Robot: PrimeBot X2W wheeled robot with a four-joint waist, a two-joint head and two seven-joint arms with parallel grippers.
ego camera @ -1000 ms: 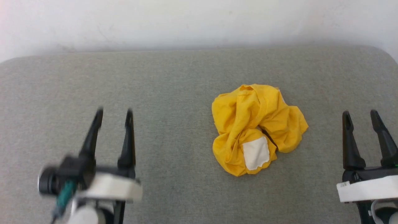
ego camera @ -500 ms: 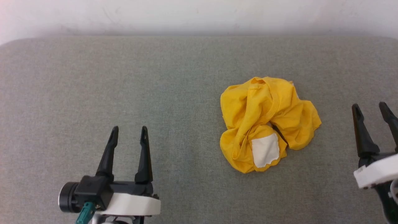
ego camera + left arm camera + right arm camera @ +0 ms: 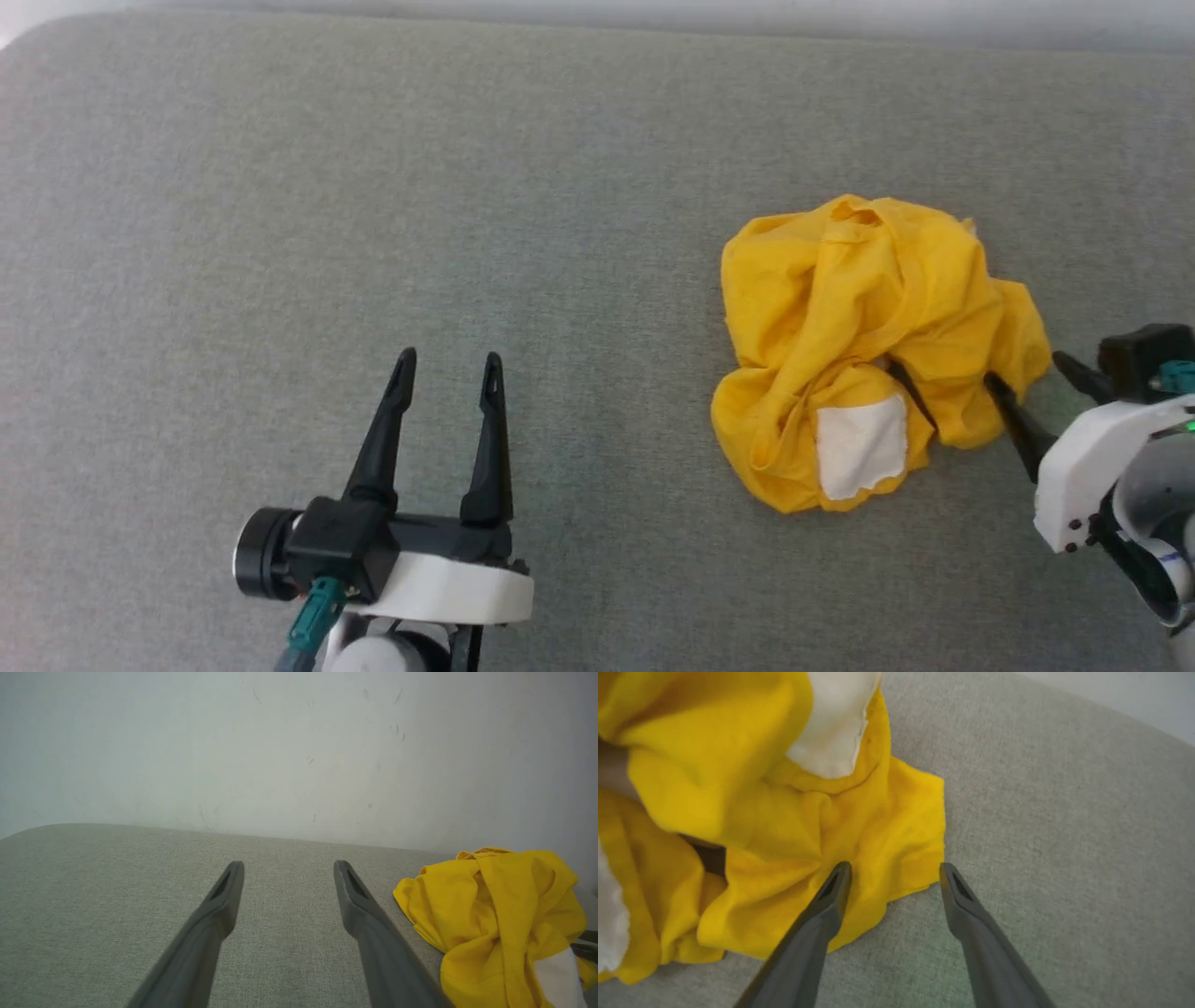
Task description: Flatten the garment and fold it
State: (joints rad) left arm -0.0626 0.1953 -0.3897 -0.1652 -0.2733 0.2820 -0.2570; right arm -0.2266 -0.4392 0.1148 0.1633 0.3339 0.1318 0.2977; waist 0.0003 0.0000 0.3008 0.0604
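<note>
Garment (image 3: 868,308): found it bunched in a crumpled yellow heap on the grey padded surface (image 3: 280,187), right of the middle in the head view, neither flattened nor folded. Saw a collar band (image 3: 854,213) at the top of the heap, a white patch (image 3: 861,446) facing up on the near side and a thin black stripe (image 3: 910,387) just beside that. Could not make out the rest of the print, buried under the shirt's own folds. Found the right gripper (image 3: 1025,367) at the heap's right edge, jaws spread wide and holding nothing. In the right wrist view, saw one finger over the yellow hem corner and the other over bare grey fabric, so straddling the cloth's edge; could not tell whether touching. Found the left gripper (image 3: 449,357) well apart to the left, above bare padding, jaws likewise spread and empty. Beyond the padding, saw a pale scuffed wall (image 3: 280,742). Against the head view of half a second before: took the whole picture as shifted, so a camera move. Saw the heap keeping its shape. Had the right gripper standing clear off to the right then, fingers pointing up the view, and by this moment turned in at the cloth. Counted one garment, two grippers, four dark fingers, one padded surface, and two white patches in the right wrist view.
</note>
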